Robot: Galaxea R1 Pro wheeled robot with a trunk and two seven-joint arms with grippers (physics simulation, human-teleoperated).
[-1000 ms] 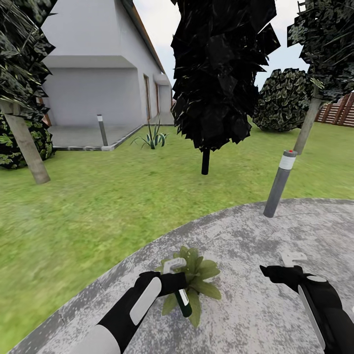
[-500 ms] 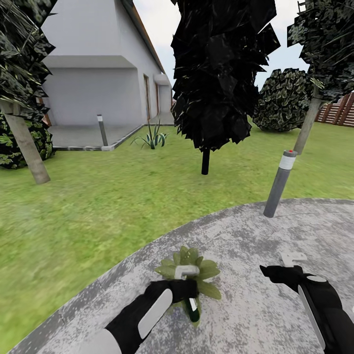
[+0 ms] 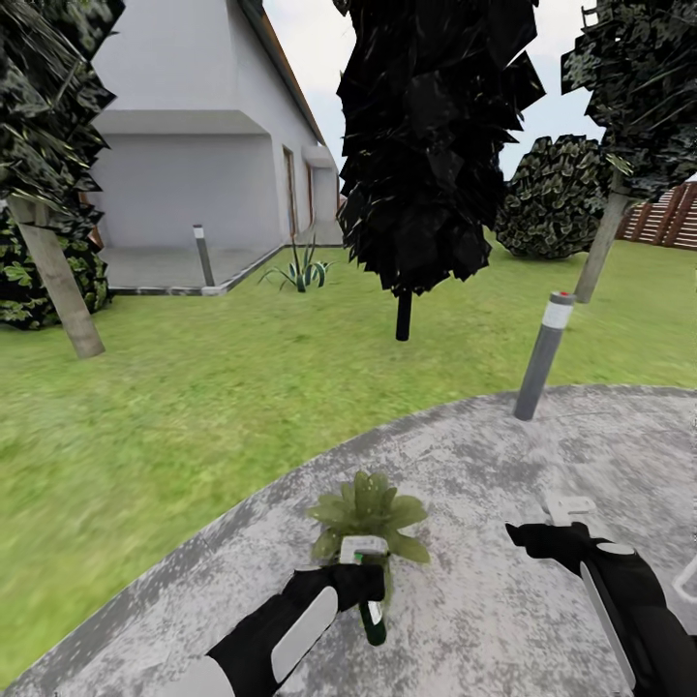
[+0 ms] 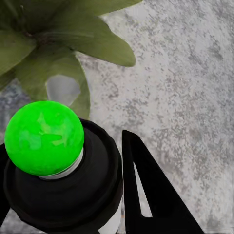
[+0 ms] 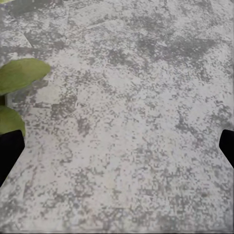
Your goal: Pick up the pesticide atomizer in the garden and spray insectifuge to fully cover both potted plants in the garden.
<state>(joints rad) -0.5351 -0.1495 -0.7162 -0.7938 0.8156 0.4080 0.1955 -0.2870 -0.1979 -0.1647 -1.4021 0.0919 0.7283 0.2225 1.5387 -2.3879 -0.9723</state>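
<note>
Here | left tool (image 3: 360, 581) grips pesticide atomizer (image 3: 369, 612) | wrist: green cap (image 4: 44, 137)

Looking along your left gripper (image 4: 97, 195), you see the pesticide atomizer (image 4: 58, 180) clamped there, its dark body end-on with a bright green round cap. One black finger (image 4: 146, 190) stands beside it. Beyond lie the potted plant's (image 4: 58, 44) broad leaves on mottled grey paving (image 4: 185, 87).

Mottled grey patio (image 3: 542, 455) underfoot, green lawn (image 3: 194, 407) beyond, a white house (image 3: 184, 145) behind, dark tree (image 3: 426, 145) ahead, grey bollard lamp (image 3: 542, 353) nearby.
</note>
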